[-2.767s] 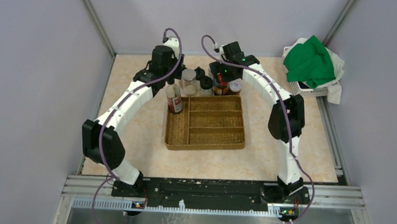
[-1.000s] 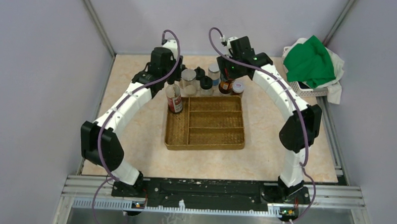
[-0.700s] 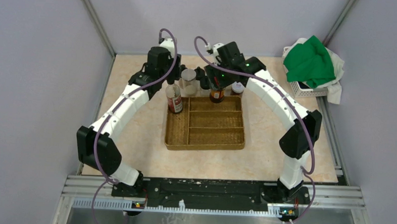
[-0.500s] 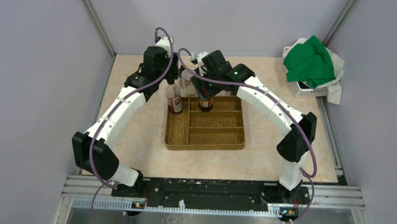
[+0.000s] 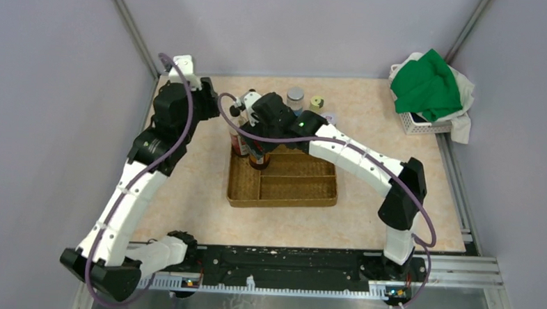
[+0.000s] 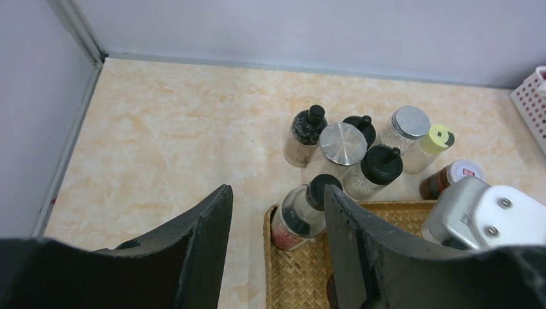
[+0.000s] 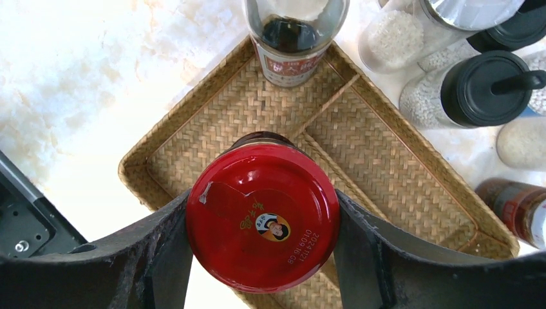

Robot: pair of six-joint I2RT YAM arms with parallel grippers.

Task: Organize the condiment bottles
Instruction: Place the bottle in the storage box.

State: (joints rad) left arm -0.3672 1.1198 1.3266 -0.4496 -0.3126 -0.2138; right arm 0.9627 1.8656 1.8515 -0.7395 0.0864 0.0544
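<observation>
My right gripper (image 7: 261,199) is shut on a red-lidded jar (image 7: 263,215), over the left part of the woven tray (image 7: 399,174). In the top view this right gripper (image 5: 260,145) is just in front of the tall black-capped, red-labelled bottle (image 5: 238,135), which stands upright in the tray's far-left corner. My left gripper (image 6: 277,193) is open and empty, raised to the left of that bottle (image 6: 302,212). Behind the tray cluster a silver-lidded jar (image 6: 342,143), black-capped shakers (image 6: 382,164), a yellow-green-capped shaker (image 6: 433,145) and a white-lidded red jar (image 6: 451,179).
A white basket with a green cloth (image 5: 430,88) sits at the back right corner. Grey walls close in the table on the left, back and right. The tray's rim (image 5: 282,200) lies mid-table, and my two arms do not cross, the right gripper above its far-left part and the left one to the left of it.
My right arm carried the red-lidded jar from the cluster behind the tray leftward to over the tray's left part. My left arm rose and drew back to the left, away from the tall bottle.
</observation>
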